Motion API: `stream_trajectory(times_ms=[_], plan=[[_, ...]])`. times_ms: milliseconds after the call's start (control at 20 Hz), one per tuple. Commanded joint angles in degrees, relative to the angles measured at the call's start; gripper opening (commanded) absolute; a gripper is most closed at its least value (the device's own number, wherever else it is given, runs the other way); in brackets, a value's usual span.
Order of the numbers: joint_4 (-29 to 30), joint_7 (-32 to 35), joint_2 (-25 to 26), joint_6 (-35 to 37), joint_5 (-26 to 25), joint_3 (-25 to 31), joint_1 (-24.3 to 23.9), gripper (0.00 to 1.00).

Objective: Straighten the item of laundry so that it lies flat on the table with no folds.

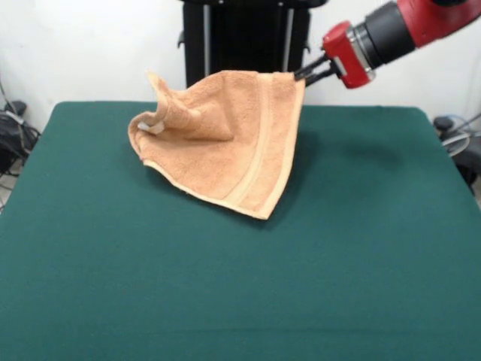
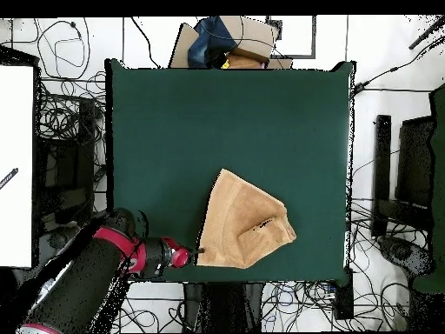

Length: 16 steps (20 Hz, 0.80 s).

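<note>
Behind the workspace I see a plain white wall [image 1: 90,45], evenly lit, with a black upright frame [image 1: 244,37] standing against it at centre. From above, the floor [image 2: 74,130] is pale and strewn with looping black cables [image 2: 65,109] on every side. A white panel [image 2: 16,165] lies along one edge, dark equipment [image 2: 408,174] stands along the opposite edge, and cardboard boxes [image 2: 239,39] with a blue object [image 2: 209,39] sit at the far end. More cables gather near the bottom [image 2: 295,300].
</note>
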Motion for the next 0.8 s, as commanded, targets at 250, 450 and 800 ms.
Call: stream_trajectory(times_ms=[250,450,800], plan=[[-7.02,18.65,7.09,-0.26,7.22,-0.52,1.25,0.0],[-7.73,18.42,8.4,-0.4,8.98,-1.39,2.05,0.0],[-9.7,18.22,10.58,0.47,12.17,-2.78,2.96,0.0]])
